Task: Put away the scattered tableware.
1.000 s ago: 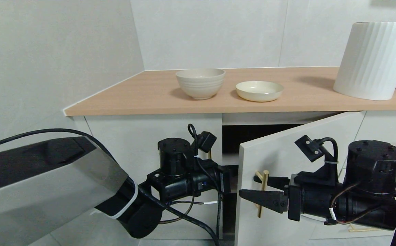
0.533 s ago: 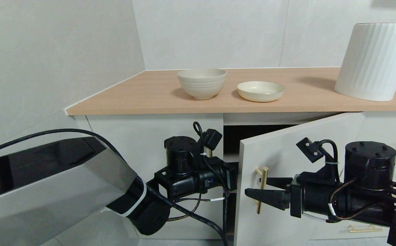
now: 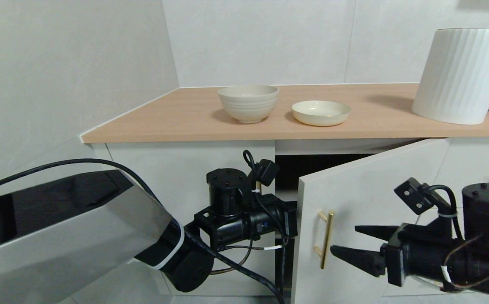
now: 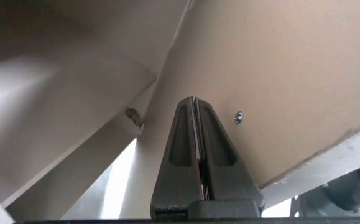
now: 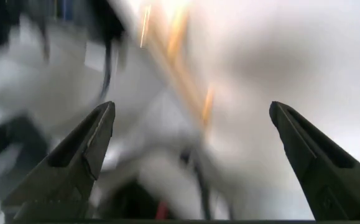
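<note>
Cream bowl (image 3: 248, 102) and shallow dish (image 3: 321, 112) sit up on the wooden surface (image 3: 177, 118), well above both tools. The right tool (image 3: 345, 239) gapes wide beside the cabinet door (image 3: 367, 185) handle (image 3: 326, 238); the left tool (image 4: 194, 102) is pinched closed at the door's edge.

Head cam's looking forward and down at the counter (image 3: 177, 118), cabinet door (image 3: 367, 185) sitting around 5 o'clock. Left wrist cam's peering close along the left gripper (image 4: 193, 102) at cabinet panels (image 4: 279, 74). Right wrist cam's facing that door's handle (image 3: 326, 240), sharing it with the head cam.
</note>
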Available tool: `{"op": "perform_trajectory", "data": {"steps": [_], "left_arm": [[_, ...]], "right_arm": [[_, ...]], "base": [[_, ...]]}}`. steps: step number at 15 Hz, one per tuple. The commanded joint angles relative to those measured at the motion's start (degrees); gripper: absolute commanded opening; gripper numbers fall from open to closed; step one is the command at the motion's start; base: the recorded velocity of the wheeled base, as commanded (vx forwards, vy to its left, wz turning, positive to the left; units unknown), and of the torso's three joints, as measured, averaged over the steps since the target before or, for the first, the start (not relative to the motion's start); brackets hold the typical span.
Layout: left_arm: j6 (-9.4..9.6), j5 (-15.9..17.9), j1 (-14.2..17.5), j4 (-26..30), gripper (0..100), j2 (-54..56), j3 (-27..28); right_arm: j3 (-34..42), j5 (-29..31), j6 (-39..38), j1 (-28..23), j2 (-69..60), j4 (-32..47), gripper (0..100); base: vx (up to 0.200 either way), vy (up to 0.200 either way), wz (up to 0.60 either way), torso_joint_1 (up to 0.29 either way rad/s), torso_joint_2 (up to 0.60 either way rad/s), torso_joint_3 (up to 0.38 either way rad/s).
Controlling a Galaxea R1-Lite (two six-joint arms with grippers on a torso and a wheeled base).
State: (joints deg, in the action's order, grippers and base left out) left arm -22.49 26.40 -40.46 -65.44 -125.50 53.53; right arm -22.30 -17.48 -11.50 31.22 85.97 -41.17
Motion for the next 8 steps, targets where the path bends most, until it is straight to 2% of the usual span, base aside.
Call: {"op": "perform_trajectory", "data": {"steps": [1, 4, 8], "left_arm": [[-0.01, -0.1, 0.0, 0.0, 0, 0.5, -0.1], [-0.10, -0.2, 0.0, -0.1, 0, 1.7, -1.6], [-0.10, -0.1, -0.1, 0.0, 0, 2.7, -2.6]], "right_arm": [[0.5, 0.2, 0.2, 3.6, -13.5, 13.0, 100], [0.9, -1.2, 0.2, 6.7, -15.0, 15.0, 100], [1.3, -1.2, 0.2, 6.7, -14.2, 14.9, 100]], "base": [[0.000, 0.000, 0.00, 0.000, 0.00, 0.000], [0.000, 0.000, 0.00, 0.000, 0.00, 0.000], [0.000, 0.000, 0.00, 0.000, 0.00, 0.000]]}}
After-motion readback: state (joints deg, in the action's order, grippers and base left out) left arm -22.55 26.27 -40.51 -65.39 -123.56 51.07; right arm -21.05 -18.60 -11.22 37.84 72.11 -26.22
